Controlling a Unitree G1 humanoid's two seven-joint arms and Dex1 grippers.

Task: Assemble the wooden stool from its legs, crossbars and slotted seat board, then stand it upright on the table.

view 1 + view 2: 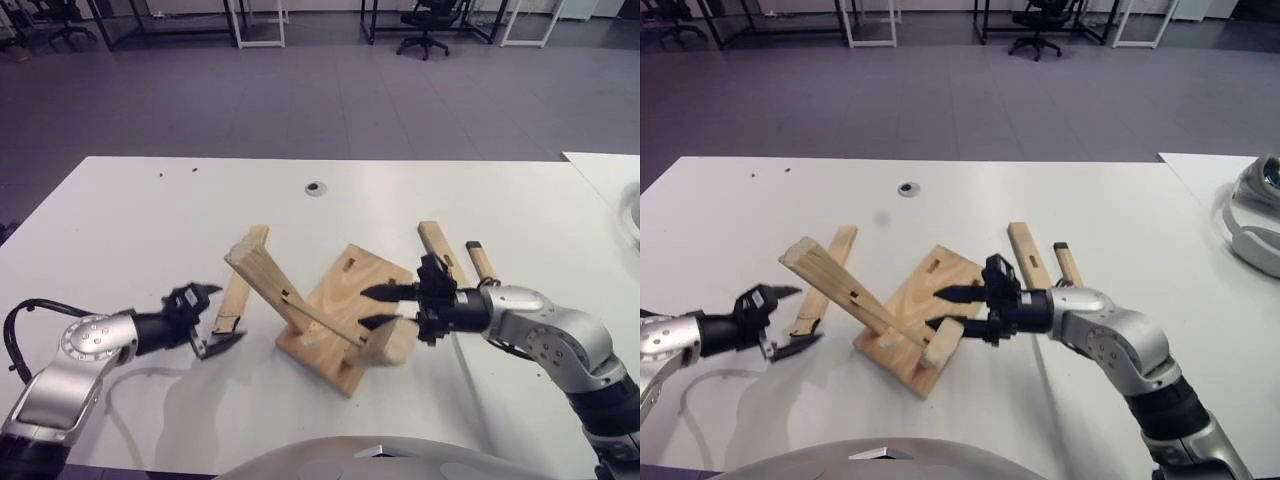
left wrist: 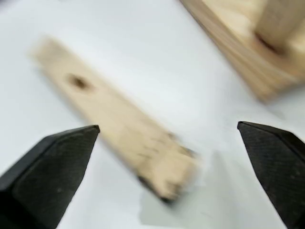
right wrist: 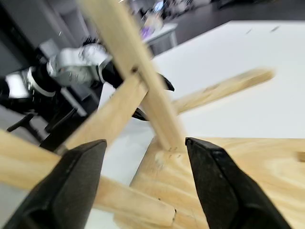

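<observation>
The slotted seat board (image 1: 345, 300) lies flat in the middle of the white table. A leg-and-crossbar frame (image 1: 285, 292) leans tilted on it, its two legs rising from the board. My right gripper (image 1: 372, 307) is open at the board's right side, its fingers just beside the raised top of the frame's near leg. A loose leg (image 1: 240, 283) lies left of the board. My left gripper (image 1: 215, 318) is open at that leg's near end; the leg (image 2: 119, 119) sits between its fingers (image 2: 52, 167). Two more wooden pieces (image 1: 440, 250) (image 1: 480, 262) lie behind the right gripper.
A small round grommet (image 1: 316, 188) is set in the table (image 1: 150, 220) towards the back. A white headset (image 1: 1255, 215) rests on a second table at the far right. Office chairs and table frames stand on the floor beyond.
</observation>
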